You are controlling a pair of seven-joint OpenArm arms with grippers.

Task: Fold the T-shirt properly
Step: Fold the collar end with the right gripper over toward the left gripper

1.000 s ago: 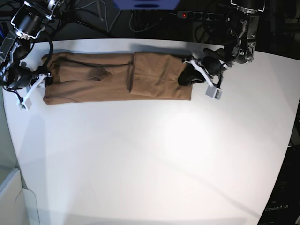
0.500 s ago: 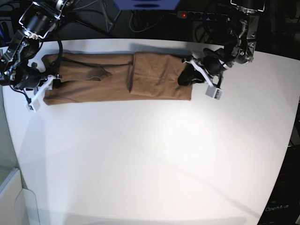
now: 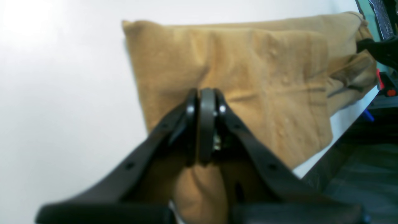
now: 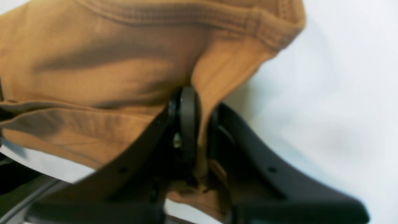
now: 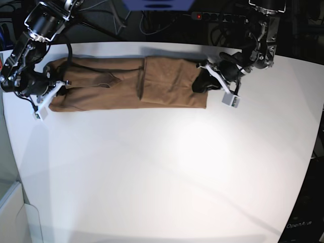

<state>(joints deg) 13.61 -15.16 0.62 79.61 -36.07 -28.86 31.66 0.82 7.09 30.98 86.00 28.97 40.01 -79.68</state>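
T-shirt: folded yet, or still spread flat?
Partly folded. The T-shirt lies as a long narrow strip on the table, sides turned in, with one end already doubled over the middle.

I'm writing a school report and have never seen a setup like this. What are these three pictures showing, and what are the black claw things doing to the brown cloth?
This is a robot with two arms working over a white table. One picture looks down on the whole table from above; the other two come from small cameras mounted on each arm's wrist, looking along its claw. The cloth is a tan-brown T-shirt, lying in a long strip near the table's far edge, partly folded. The left gripper, on the right in the overview, is pressed shut at one end of the shirt. The right gripper has a fold of cloth at the other end between its closing jaws. Nothing else lies on the table.
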